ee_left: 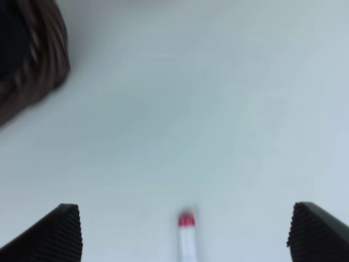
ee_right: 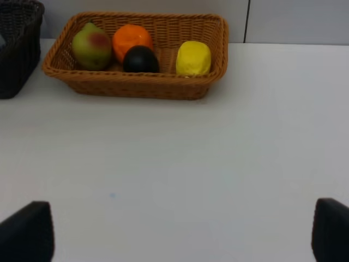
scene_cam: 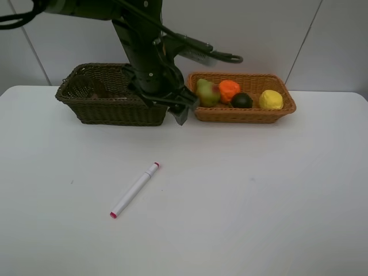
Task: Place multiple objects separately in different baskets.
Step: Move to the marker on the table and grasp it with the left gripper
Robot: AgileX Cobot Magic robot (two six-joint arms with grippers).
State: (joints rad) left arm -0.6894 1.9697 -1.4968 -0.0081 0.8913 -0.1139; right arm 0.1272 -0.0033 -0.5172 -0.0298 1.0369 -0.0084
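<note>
White marker (scene_cam: 135,189) lay alone on the tabletop (scene_cam: 259,195), well in front of the dark basket (scene_cam: 109,95) and apart from it, red-tipped cap end pointing back toward the basket. The orange-tan basket (scene_cam: 244,112) sat just beside the dark basket and held the mango (scene_cam: 207,92), orange (scene_cam: 229,89), dark round fruit (scene_cam: 241,100) and lemon (scene_cam: 271,99). I could not make out what was inside the dark basket.

Left gripper (scene_cam: 179,110) hung at the dark basket's front corner — jaws spread wide, nothing between them. In the left wrist view the marker's capped end (ee_left: 186,221) sat low between the two fingers (ee_left: 62,232), blurred. Right gripper (ee_right: 174,234) was also wide open and empty, looking at the orange-tan basket from well in front of it.

Risks I judged from here:
- The marker was thin, round and lay slanted to the basket front. If I closed without turning the jaws across its barrel, it could roll or skid out.
- Descending too far would drive the fingertips into the tabletop.
- Gripping near the cap end would let the long body swing and catch the dark basket's rim on release — better to take it mid-barrel.
- The left arm sat close to the basket corner; a careless move could nudge it.
</note>
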